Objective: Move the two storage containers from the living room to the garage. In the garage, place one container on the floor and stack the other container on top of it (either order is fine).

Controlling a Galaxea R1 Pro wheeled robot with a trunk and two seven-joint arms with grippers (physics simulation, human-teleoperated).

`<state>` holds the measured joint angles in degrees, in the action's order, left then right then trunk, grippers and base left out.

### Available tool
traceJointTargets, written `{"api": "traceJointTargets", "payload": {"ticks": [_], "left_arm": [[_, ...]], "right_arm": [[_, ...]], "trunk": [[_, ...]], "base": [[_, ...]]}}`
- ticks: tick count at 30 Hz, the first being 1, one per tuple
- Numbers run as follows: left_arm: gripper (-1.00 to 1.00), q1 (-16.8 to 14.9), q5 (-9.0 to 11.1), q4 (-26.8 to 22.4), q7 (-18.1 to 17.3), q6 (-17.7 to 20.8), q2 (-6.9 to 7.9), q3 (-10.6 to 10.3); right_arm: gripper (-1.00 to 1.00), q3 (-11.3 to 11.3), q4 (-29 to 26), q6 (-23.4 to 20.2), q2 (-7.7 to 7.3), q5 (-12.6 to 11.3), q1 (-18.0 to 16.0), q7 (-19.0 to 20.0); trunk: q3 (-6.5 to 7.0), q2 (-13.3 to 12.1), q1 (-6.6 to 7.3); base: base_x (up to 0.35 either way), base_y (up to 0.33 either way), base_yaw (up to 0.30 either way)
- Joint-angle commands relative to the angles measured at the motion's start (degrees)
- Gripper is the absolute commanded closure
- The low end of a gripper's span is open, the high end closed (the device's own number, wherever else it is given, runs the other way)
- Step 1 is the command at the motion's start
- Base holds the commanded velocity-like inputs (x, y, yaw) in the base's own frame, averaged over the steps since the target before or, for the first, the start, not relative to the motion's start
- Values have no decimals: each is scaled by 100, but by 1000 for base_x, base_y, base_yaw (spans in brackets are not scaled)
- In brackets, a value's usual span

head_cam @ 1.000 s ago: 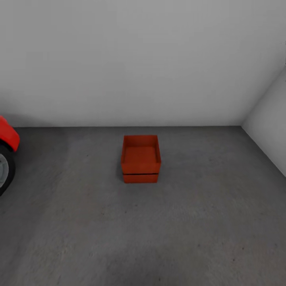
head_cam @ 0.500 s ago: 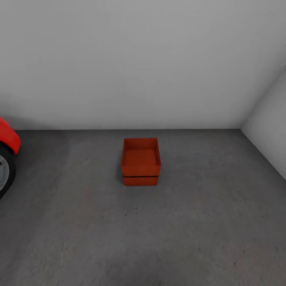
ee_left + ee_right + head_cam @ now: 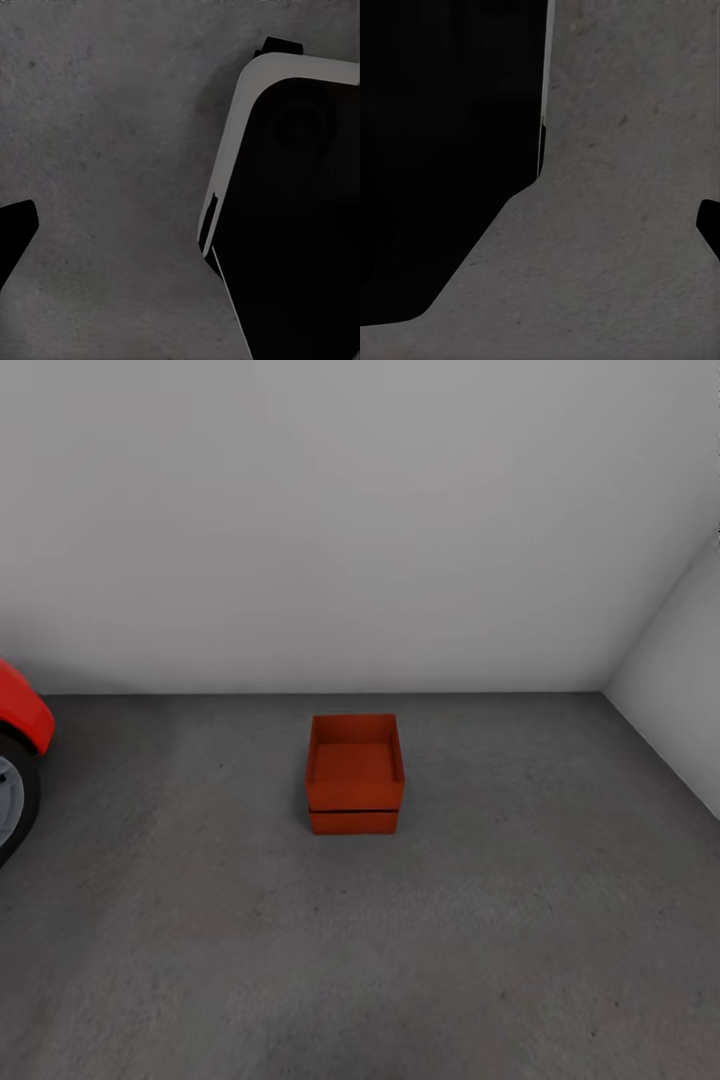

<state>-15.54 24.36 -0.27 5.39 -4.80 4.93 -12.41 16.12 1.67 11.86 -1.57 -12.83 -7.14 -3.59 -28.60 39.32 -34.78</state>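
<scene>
Stacked containers (image 3: 353,777) — about as far off as before

Mottled grey floor (image 3: 615,247) — a large black robot part (image 3: 442,150) beside it.

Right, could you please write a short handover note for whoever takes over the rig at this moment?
Grippers: the left fingertip and right fingertip hang over bare concrete; open or shut cannot be told.
Things: the upper container sits stacked on the lower container, on the garage floor near the white wall, with the red car off to the left.
Done: both containers moved and stacked.
Left: apparently nothing; just confirm the stack sits squarely.
</scene>
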Motion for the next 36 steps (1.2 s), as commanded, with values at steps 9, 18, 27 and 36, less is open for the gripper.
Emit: {"api": "traceJointTargets", "payload": {"ticks": [9,18,27,36], "left_arm": [[-100,-2,45,0,15,-12,0,-49],[-100,-2,43,0,15,-12,0,-48],[-100,-2,43,0,15,-12,0,-47],[-100,-2,45,0,15,-12,0,-48]], "right_arm": [[-100,49,18,0,-1,-45,-6,5],[-100,55,18,-16,6,-42,-6,8],[-100,88,18,-15,64,-11,-6,-22],[-100,64,15,36,35,-97,-6,42]], "trunk": [[79,4,-1],[163,4,-1],[246,4,-1],[330,4,-1]], "base": [[0,0,0],[0,0,0],[0,0,0],[0,0,0]]}}
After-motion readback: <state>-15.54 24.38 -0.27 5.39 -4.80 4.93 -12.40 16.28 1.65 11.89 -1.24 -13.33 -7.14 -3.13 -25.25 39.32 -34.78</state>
